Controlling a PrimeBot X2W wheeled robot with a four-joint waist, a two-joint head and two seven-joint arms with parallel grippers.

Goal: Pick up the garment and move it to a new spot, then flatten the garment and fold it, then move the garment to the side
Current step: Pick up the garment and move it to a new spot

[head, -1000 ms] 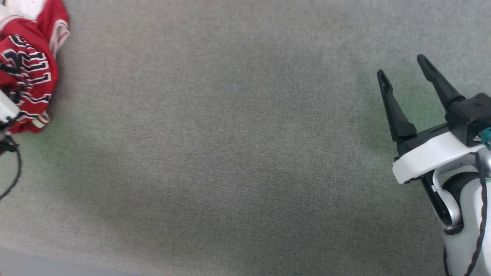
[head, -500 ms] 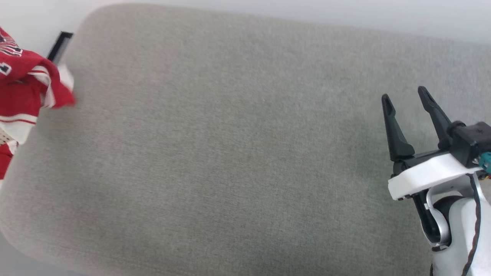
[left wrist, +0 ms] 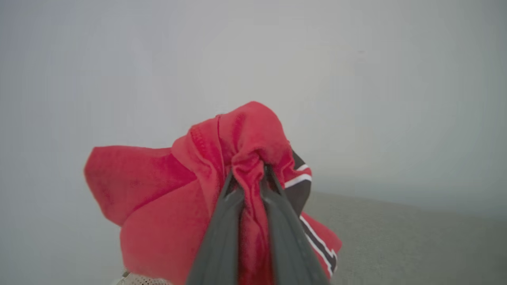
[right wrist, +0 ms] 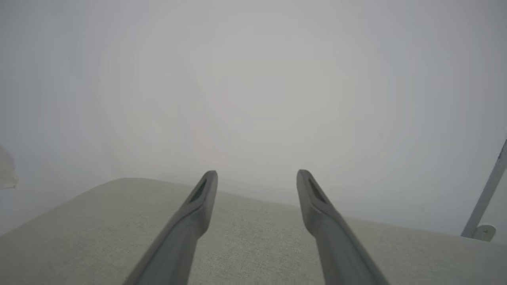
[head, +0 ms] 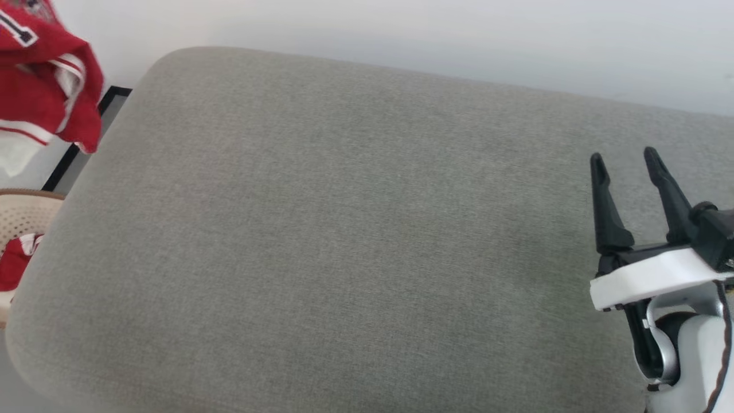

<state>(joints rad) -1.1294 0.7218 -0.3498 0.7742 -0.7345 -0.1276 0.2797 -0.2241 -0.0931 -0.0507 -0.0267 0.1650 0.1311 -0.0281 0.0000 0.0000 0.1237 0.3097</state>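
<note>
And it's up! My left gripper point(left wrist: 253, 174) is pinched narrow on a bunched fold of the red jersey shirt with white sleeves and black, white-outlined lettering point(left wrist: 158, 198). The cloth is squeezed right between the two dark fingers. A second ago that shirt sat crumpled at the left of the head view. Now it hangs at the top left point(head: 43, 80), clear of the wide grey fabric cushion point(head: 344, 229) and just past its left end, with a cream perforated basket point(head: 23, 215) lower in that view. Mind, my head has tilted up too, so much of that shift is the camera's. My right gripper point(head: 624, 156) waits over the cushion's right end, fingers spread wide, holding nothing. So the pick-up looks done. What's left, I'd say, is carrying the shirt over the bare cushion and laying it down to flatten.
</note>
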